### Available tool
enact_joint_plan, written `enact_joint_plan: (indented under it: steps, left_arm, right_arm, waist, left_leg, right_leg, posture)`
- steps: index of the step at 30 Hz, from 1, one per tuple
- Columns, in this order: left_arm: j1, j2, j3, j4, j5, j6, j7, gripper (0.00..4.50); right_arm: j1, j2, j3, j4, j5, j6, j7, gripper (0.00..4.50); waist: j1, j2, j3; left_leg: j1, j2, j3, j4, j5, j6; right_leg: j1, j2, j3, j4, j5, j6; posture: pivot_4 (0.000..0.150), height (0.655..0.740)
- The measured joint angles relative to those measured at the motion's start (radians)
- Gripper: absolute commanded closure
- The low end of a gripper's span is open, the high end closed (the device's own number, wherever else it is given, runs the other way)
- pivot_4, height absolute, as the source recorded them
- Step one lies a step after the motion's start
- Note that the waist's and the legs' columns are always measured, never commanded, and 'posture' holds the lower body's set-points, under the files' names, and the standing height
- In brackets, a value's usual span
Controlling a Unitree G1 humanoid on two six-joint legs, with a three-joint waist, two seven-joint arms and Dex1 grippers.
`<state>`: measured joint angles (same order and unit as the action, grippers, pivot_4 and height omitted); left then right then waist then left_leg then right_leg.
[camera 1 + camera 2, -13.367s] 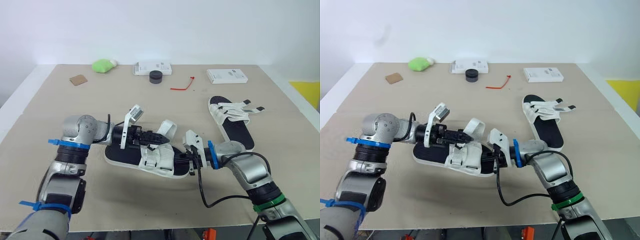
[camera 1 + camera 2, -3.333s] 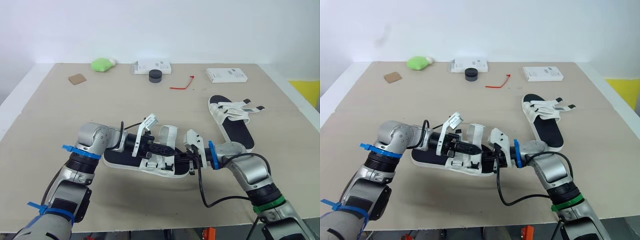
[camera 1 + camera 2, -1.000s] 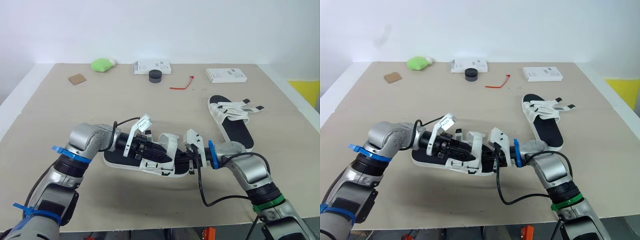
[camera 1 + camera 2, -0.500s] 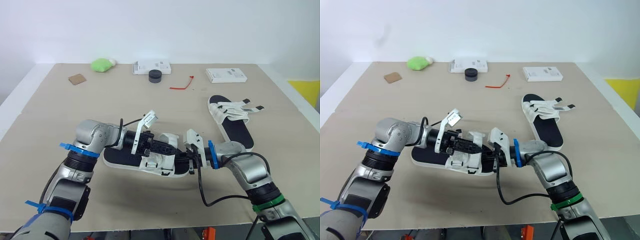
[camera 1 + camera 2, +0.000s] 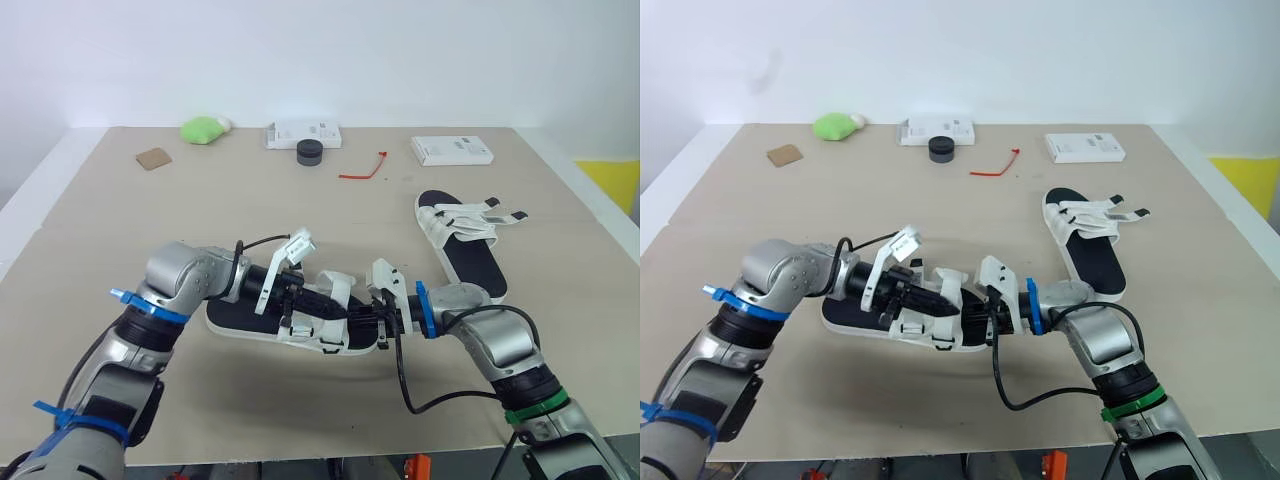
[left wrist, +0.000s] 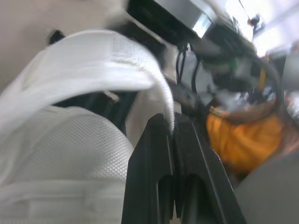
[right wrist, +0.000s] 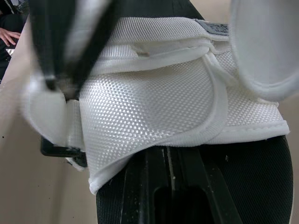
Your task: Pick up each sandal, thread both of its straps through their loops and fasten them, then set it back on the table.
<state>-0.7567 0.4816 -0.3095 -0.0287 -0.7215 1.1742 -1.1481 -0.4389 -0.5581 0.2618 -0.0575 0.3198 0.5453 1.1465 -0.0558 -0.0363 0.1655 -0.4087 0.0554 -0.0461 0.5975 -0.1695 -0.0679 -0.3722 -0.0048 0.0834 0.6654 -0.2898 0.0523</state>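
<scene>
The sandal lies near the tabletop's front edge, about midway along it, with its long axis running left to right between the arms. The right gripper is clamped on its right end. From the left, the left gripper pinches the strap, which arches over the black sole right at its fingertips. I can make out the loop. The other sandal lies well apart toward the right edge, strap ends sticking out.

green lump | brown square | white box | black puck | red tie | second white box
</scene>
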Motion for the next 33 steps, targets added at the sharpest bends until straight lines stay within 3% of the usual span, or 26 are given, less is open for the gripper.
enact_joint_plan:
  steps: [9, 19, 33]
  left_arm:
    - [0.059, 0.054, -0.127, -0.078, 0.079, -0.217, -0.121, 4.48]
    - [0.015, -0.117, -0.001, 0.104, 0.137, -0.252, 0.060, 4.48]
    - [0.023, -0.076, -0.038, 0.082, 0.207, -0.273, 0.018, 4.48]
  right_arm:
    - [0.002, 0.000, -0.003, 0.002, 0.000, 0.002, -0.009, 4.50]
    - [0.010, -0.010, -0.026, 0.021, -0.004, 0.005, -0.036, 4.50]
    - [0.018, -0.005, -0.022, -0.005, -0.001, 0.014, -0.027, 4.50]
  waist:
    - [0.002, 0.001, -0.001]
    - [0.011, -0.002, -0.001]
    - [0.009, -0.001, -0.001]
  left_leg:
    - [0.000, 0.000, 0.000, 0.001, 0.000, 0.000]
    - [0.002, -0.009, -0.001, 0.006, 0.002, 0.003]
    - [-0.001, -0.009, -0.001, 0.001, 0.007, 0.002]
  right_leg:
    - [0.001, 0.000, 0.000, 0.000, -0.002, -0.004]
    - [0.001, -0.008, 0.003, -0.001, -0.001, -0.002]
    - [0.001, -0.006, 0.004, -0.002, 0.001, 0.001]
  posture:
    - [0.150, 0.7400]
    - [0.150, 0.7400]
    - [0.150, 0.7400]
